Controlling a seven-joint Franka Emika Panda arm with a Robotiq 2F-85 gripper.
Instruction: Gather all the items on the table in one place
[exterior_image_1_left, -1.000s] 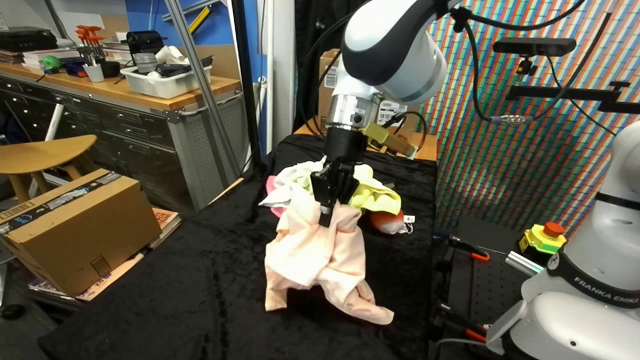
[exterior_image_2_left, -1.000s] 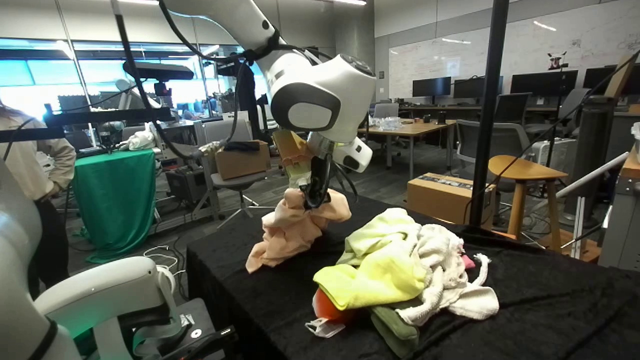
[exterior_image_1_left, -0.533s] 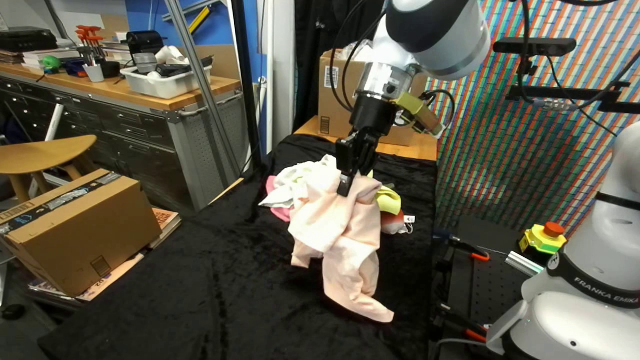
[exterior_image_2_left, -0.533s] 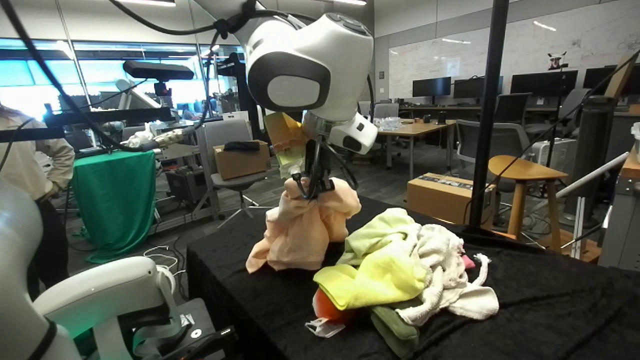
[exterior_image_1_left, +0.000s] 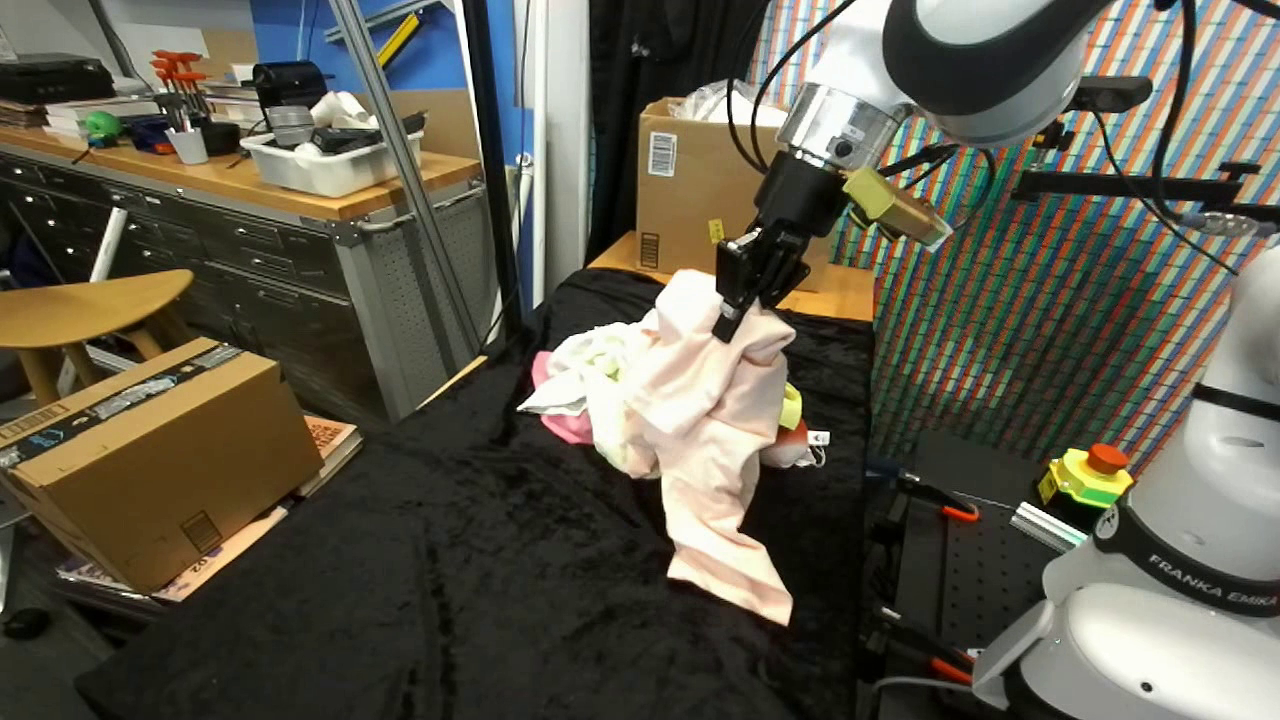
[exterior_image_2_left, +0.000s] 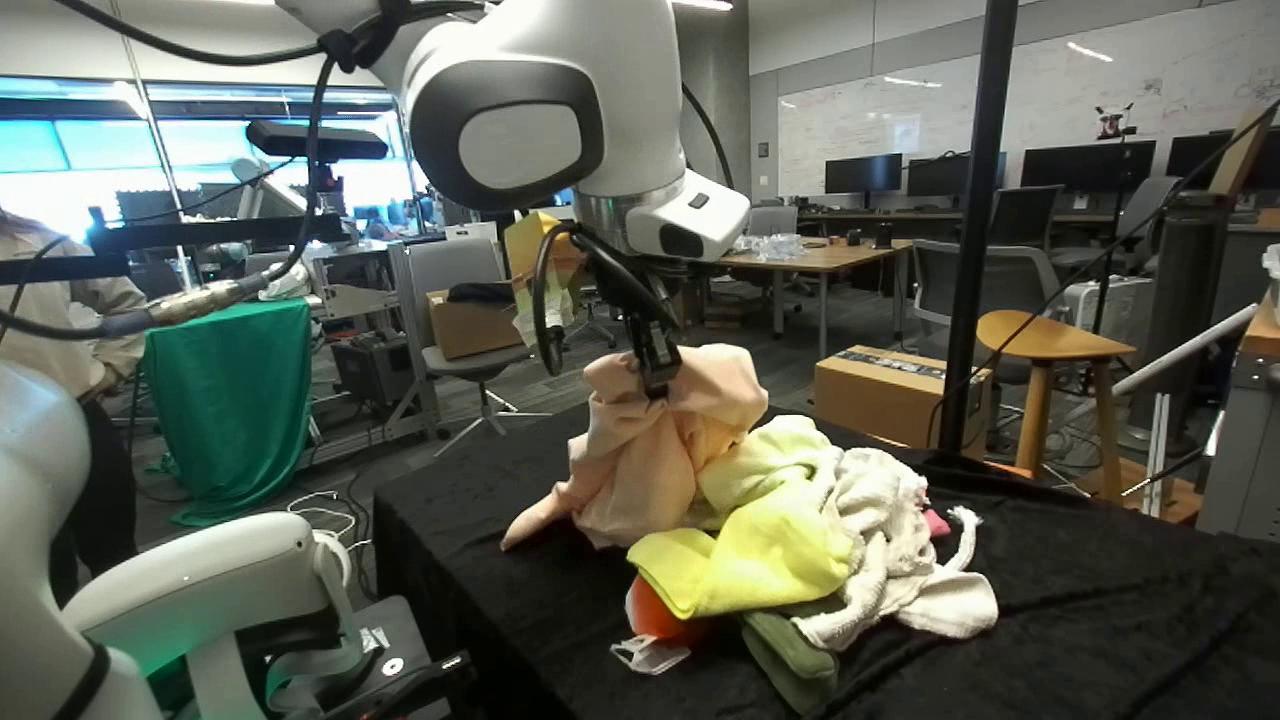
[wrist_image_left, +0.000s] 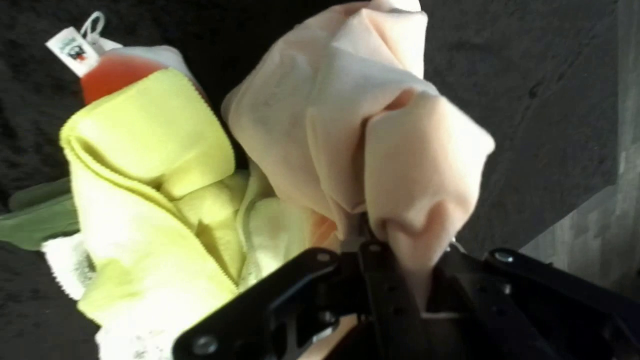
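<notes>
Over the tabletop (exterior_image_1_left: 400, 560), gathering is apparently nearing its end, next calling for lowering and release. Behind, a carton (exterior_image_1_left: 690, 200) is holding clear plastic (exterior_image_1_left: 745, 105); a bin (exterior_image_1_left: 322, 178) elsewhere is holding clutter (exterior_image_1_left: 293, 122). Just beside the heap (exterior_image_2_left: 790, 540), contact unclear, the peach rag (exterior_image_2_left: 640, 480) is hanging; the closed hand (exterior_image_2_left: 657, 378) is gripping its upper folds.

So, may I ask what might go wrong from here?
The peach cloth is gripped at a bunched fold, so it might slip from the hand. Its tail hangs beside the pile and could end up trailing outside it. The red-and-white object lies partly under the yellow cloth near the edge of the black table; a bump could send it off.
</notes>
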